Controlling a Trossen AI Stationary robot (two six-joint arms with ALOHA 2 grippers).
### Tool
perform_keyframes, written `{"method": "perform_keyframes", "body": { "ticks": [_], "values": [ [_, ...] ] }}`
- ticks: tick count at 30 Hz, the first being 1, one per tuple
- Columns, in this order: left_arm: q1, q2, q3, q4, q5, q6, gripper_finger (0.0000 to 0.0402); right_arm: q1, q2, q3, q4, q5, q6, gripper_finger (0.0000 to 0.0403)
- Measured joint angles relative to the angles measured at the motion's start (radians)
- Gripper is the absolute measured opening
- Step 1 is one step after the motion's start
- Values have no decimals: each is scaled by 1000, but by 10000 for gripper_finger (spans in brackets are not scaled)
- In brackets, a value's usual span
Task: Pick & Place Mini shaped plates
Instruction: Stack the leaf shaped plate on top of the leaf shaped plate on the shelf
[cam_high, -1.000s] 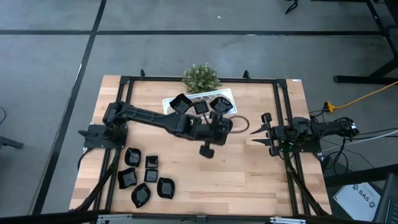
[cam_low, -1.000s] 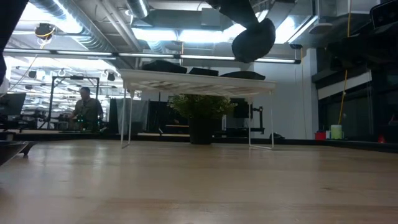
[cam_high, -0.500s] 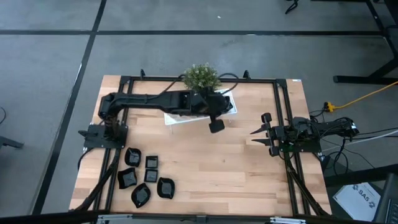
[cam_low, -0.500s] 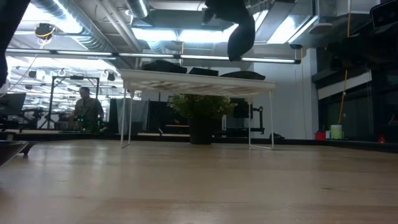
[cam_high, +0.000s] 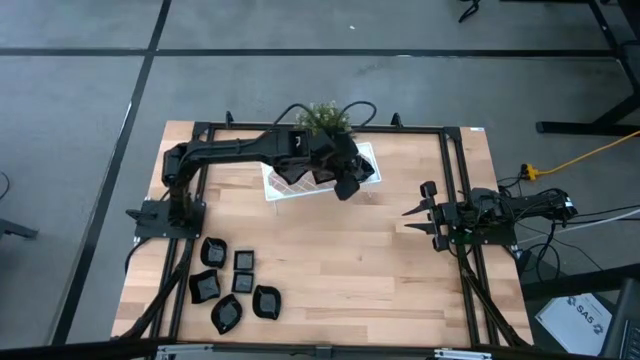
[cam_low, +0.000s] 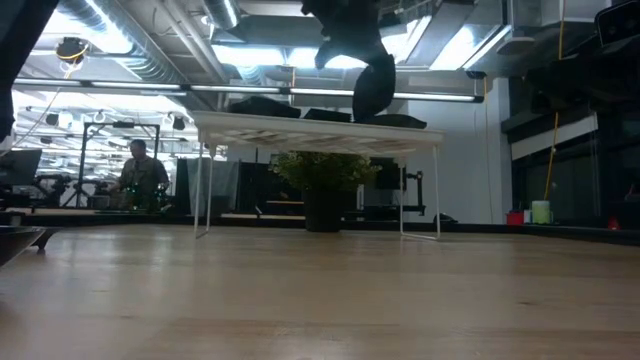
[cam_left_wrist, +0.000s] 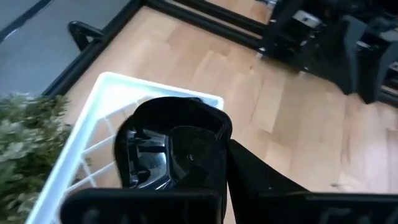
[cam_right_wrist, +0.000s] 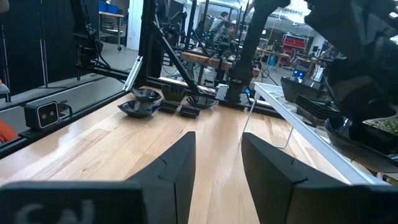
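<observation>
Left gripper (cam_high: 347, 185) clamped on 1 plate (cam_left_wrist: 171, 149), hanging over the rack's (cam_left_wrist: 112, 99) end farthest from the plant (cam_high: 322, 118).
Plate sits tilted in the jaws, rack directly below, so the drop is straight down; long axis unclear. Right gripper (cam_high: 412, 212) parked well off the rack, fingers apart, empty. 6 more plates (cam_high: 232, 285) lie well clear of the rack. Arm hides most of the rack top, free slots unreadable.

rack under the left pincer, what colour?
White lattice-patterned rectangular rack; clearest in the left wrist view.
</observation>
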Motion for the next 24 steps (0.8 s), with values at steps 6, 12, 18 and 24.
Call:
{"method": "perform_keyframes", "body": {
  "ticks": [6, 12, 18, 24],
  "values": [
    [16, 0, 0, 3, -22, -8, 11, 0, 0, 0, 0, 0, 0, 129],
    [15, 0, 0, 4, -22, -6, 12, 0, 0, 0, 0, 0, 0, 129],
    [15, 0, 0, 4, -22, 33, 13, 0, 0, 0, 0, 0, 0, 129],
    [14, 0, 0, 4, -22, 36, 13, 0, 0, 0, 0, 0, 0, 129]
  ]
}}
